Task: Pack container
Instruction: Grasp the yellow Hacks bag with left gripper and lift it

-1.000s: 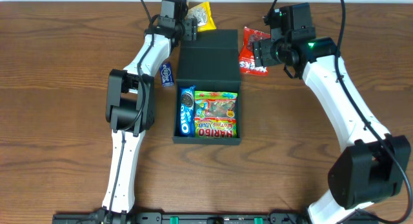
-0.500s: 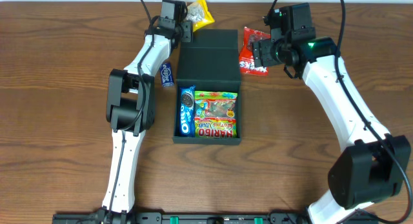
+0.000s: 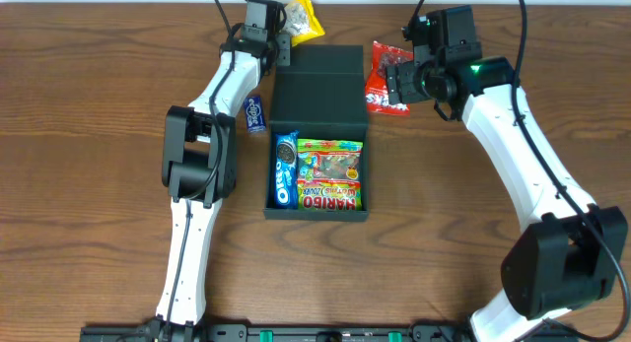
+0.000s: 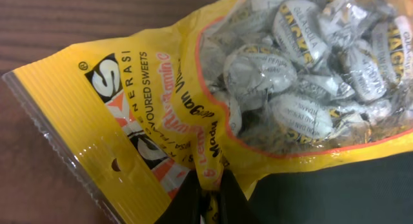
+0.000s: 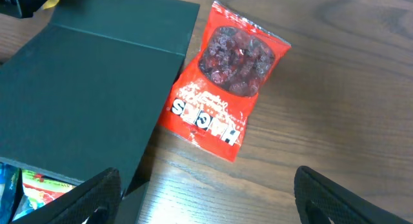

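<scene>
While left gripper [image 4: 205,199] sits clamped on lower edge of yellow sweets bag [image 4: 258,88], bag hangs over far-left corner of flap lid [image 3: 317,86]; lifted or resting, cannot tell. Right gripper [image 5: 216,198] jaws apart, nothing held, hovering by red snack packet [image 5: 226,88]. Container [image 3: 317,216] on surface [image 3: 99,184] between arms, lid open; Oreo pack [image 3: 285,171] and Haribo bag [image 3: 330,174] inside. Step in hand, judged: pickup of yellow bag. Next move calls for lift clear of lid, carry leftward beside it, bag still gripped.

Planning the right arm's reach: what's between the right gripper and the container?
A red snack packet lies beside the container's open lid, ahead of the open right gripper; the right wrist view shows it.
</scene>
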You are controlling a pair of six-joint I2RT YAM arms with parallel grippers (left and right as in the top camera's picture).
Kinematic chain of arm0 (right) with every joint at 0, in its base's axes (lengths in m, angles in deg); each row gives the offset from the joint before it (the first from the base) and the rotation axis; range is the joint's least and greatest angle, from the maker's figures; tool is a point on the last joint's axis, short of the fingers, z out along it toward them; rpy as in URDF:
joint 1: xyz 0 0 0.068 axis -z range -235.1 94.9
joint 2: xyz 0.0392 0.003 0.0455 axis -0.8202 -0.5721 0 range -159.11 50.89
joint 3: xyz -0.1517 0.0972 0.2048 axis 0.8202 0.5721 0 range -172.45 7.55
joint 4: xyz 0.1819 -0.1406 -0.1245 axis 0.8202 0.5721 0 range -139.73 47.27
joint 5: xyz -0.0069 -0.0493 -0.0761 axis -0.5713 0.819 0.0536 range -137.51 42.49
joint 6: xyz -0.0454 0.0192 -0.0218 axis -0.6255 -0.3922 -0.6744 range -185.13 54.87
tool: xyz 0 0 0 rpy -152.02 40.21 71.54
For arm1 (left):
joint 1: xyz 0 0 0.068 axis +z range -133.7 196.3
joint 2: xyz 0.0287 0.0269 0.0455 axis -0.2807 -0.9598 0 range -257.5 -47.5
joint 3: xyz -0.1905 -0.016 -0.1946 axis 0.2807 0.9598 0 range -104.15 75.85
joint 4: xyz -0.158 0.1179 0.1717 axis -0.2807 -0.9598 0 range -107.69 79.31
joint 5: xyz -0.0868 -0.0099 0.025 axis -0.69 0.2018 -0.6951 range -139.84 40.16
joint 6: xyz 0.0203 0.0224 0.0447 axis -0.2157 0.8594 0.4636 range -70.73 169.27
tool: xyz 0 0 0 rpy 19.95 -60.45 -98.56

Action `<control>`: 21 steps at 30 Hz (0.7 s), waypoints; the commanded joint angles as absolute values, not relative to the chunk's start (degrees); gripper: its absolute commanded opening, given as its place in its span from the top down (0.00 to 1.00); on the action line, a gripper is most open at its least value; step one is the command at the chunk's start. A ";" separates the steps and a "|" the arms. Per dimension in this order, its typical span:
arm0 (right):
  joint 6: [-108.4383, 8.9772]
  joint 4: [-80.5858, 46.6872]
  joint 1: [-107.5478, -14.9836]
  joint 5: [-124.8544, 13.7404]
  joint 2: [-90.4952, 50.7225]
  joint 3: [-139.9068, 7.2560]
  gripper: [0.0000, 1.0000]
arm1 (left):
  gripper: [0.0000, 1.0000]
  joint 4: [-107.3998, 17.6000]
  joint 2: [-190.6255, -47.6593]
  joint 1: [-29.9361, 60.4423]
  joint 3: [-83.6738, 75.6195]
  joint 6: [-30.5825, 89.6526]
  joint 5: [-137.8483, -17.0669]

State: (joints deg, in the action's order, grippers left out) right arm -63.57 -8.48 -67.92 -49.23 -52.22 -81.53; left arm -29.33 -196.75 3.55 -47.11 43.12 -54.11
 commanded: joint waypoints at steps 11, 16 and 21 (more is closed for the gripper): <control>-62.80 -7.98 -67.44 -49.47 -51.66 -81.75 0.15 | 0.94 -51.49 -200.31 8.82 -53.93 42.83 -52.17; -62.80 -8.00 -67.44 -49.47 -51.66 -81.75 0.15 | 0.94 -57.94 -200.13 9.21 -61.07 43.56 -50.66; -62.80 -8.17 -67.44 -49.45 -51.66 -81.75 0.15 | 0.95 -65.30 -199.32 9.19 -68.26 43.51 -50.68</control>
